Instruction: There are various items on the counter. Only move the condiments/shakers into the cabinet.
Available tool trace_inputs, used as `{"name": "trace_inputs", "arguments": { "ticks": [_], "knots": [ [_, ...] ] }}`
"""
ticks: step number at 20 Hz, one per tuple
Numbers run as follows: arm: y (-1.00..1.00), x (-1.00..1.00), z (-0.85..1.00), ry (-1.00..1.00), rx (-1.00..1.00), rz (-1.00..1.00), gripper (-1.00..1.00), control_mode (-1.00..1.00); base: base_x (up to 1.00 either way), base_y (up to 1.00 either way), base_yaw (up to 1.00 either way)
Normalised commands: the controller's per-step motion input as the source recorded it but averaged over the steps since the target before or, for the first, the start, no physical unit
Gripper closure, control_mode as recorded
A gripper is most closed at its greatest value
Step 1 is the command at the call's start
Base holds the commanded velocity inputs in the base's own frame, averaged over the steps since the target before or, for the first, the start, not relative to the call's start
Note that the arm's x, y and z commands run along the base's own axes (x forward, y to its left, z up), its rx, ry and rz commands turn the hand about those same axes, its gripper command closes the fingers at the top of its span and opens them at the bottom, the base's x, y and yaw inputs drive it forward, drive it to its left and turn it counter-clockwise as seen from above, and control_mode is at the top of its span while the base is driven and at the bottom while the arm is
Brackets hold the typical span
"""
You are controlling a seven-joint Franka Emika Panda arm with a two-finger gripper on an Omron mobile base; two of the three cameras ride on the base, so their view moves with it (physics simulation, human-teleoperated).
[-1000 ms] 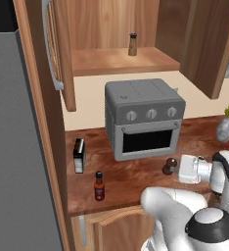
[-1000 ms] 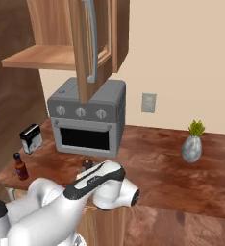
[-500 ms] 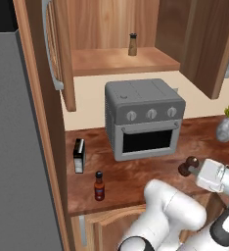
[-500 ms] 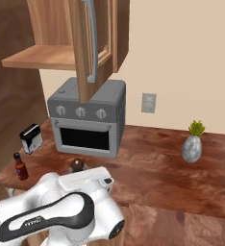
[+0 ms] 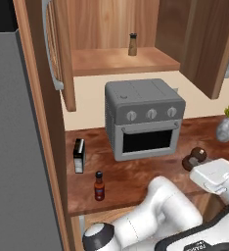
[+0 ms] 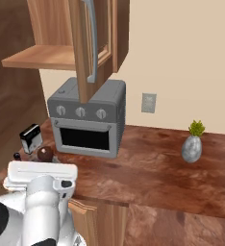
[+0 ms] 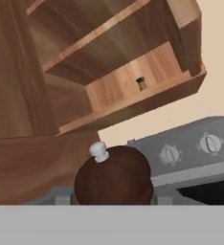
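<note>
The dark brown pepper mill [image 5: 196,156] sits in my gripper [image 5: 192,163], which is shut on it well above the counter [image 5: 136,176], out in front of the oven. In the hand view the pepper mill [image 7: 115,179] and its small white knob fill the lower middle, pointing toward the cabinet [image 7: 133,100]. A tan shaker [image 5: 132,44] stands on the cabinet shelf [image 5: 116,61]. The red sauce bottle [image 5: 100,186] stands upright near the counter's front left. From the right base view the mill [image 6: 44,153] shows above my white hand.
A grey toaster oven [image 5: 143,117] sits under the cabinet. A black-and-white box [image 5: 79,155] stands left of it. Both cabinet doors hang open, left door [image 5: 55,49] and right door [image 5: 209,44]. A potted plant in a grey vase [image 5: 225,127] is far right.
The arm has drawn back, carrying the pepper mill back and up. The bottle, box and shaker have stayed put.
</note>
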Motion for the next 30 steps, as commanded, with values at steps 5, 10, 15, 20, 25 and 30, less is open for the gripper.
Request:
{"name": "trace_inputs", "arguments": {
  "ticks": [5, 10, 15, 20, 25, 30],
  "knots": [
    [0.61, -0.12, 1.00, 0.05, 0.00, -0.27, 1.00, -1.00, 0.00, 0.00, 0.00],
    [0.44, 0.06, 1.00, 0.23, 0.00, -0.06, 1.00, -1.00, 0.00, 0.00, 0.00],
    [0.35, 0.36, 1.00, 0.23, 0.00, 0.00, 1.00, -1.00, 0.00, 0.00, 0.00],
    [0.27, 0.45, 1.00, 0.16, -0.01, 0.00, 1.00, -1.00, 0.00, 0.00, 0.00],
    [0.04, 0.27, 0.69, 0.04, -0.08, 0.00, 1.00, -1.00, 0.00, 0.00, 0.00],
    [0.00, 0.10, -0.16, -0.16, -0.05, 0.00, 1.00, -1.00, 0.00, 0.00, 0.00]
  ]
}}
